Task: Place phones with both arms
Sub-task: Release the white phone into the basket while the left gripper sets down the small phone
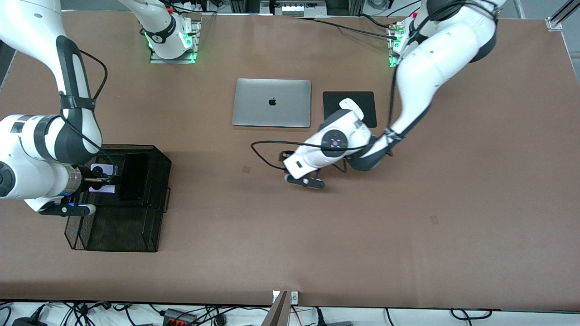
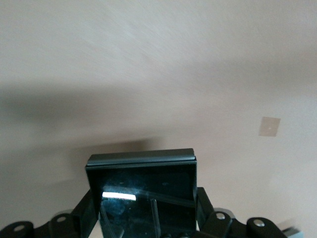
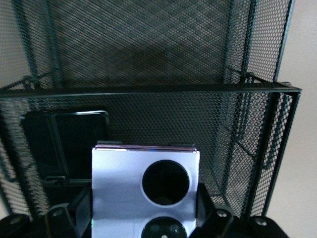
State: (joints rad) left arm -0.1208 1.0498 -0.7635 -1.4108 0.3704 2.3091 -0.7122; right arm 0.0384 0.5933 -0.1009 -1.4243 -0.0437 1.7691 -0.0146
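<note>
Three phones: the long black phone point(image 1: 132, 176) lies in the black mesh basket point(image 1: 161, 181) at the right arm's end of the surface; the lilac phone point(image 3: 145, 191) and the small black phone point(image 2: 143, 191) are each held by an arm.
Right gripper point(image 1: 97, 179): over the basket, fingers clamped on the lilac phone, which hangs just beside the long black one.
Left gripper point(image 1: 297, 174): over bare surface near the middle, nearer the front camera than the silver laptop point(image 1: 272, 103), fingers clamped on the small black phone.
Risk, right arm: letting go from this height could drop the lilac phone onto the long black phone, or tip it against the mesh wall; a tilted release would likely cause it.
Risk, left arm: the small black phone is well apart from the basket, so a slack grip on the way could let it slip; both arms meeting over the basket could also collide.
Surface: brown surface point(image 1: 408, 217), with a black mouse pad point(image 1: 358, 102) beside the laptop.
Room: cables along the edge nearest the front camera; arm bases glow green.
</note>
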